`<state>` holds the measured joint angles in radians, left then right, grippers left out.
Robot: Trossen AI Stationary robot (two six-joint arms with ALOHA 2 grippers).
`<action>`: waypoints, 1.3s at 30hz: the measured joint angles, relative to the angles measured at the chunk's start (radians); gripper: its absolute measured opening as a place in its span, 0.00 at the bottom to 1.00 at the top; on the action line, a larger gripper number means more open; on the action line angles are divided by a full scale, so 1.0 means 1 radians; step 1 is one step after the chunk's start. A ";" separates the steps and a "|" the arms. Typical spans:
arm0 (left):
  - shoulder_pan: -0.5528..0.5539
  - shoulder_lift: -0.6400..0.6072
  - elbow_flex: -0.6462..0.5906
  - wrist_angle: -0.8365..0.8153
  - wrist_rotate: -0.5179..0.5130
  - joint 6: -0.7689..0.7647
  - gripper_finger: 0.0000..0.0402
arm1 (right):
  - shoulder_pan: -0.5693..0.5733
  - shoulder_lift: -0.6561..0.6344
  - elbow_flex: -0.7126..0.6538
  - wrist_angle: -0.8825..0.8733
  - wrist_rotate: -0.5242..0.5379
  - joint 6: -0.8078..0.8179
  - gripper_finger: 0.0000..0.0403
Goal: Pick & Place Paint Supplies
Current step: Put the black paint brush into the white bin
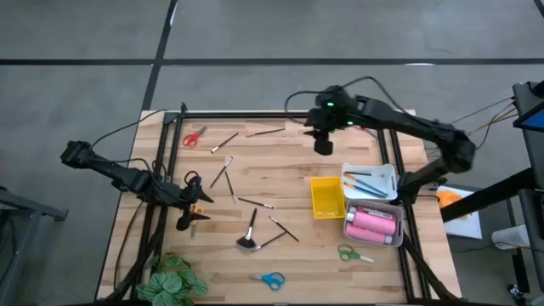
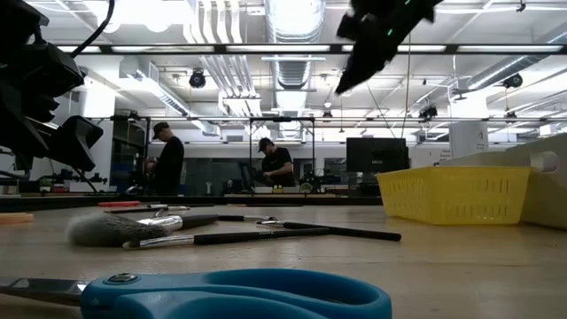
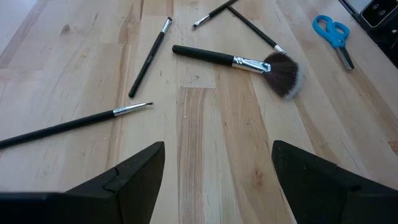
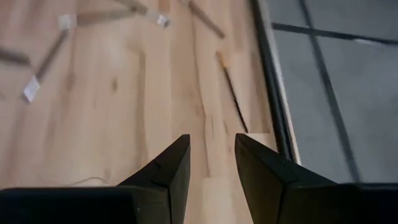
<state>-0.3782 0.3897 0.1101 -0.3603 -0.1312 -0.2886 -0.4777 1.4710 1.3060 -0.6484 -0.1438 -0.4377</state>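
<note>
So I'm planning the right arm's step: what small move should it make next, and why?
Probably lower the right gripper toward the thin brush lying near the table's far edge. The gripper hangs above the wood with nothing between its narrowly parted fingers, and that brush lies just ahead of it. The left gripper waits open near the fluffy brush.

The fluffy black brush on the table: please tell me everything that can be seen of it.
The fluffy black brush has a slim black handle, a shiny metal ferrule and a wide fan of dark bristles with paler tips. It lies flat on the wooden table, in the near middle part, bristles toward the near edge. A thin brush ends close to its bristles; whether they touch cannot be told. No gripper touches it: the left gripper hangs short of it with its fingers open and empty.
</note>
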 joint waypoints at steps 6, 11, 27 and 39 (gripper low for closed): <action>0.000 0.000 0.000 0.000 0.000 0.000 0.75 | -0.017 0.229 0.088 0.017 -0.123 -0.172 0.30; 0.000 0.000 0.000 0.000 0.000 0.000 0.75 | -0.054 0.380 0.169 0.064 -0.227 -0.175 0.30; 0.000 0.000 0.000 0.000 0.000 0.000 0.75 | -0.187 0.695 0.370 0.130 -0.397 -0.072 0.30; 0.000 0.000 0.000 0.000 0.000 0.000 0.75 | -0.227 0.761 0.434 0.120 -0.345 0.001 0.30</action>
<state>-0.3782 0.3897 0.1101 -0.3607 -0.1314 -0.2886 -0.7050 2.2322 1.7399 -0.5284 -0.4888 -0.4365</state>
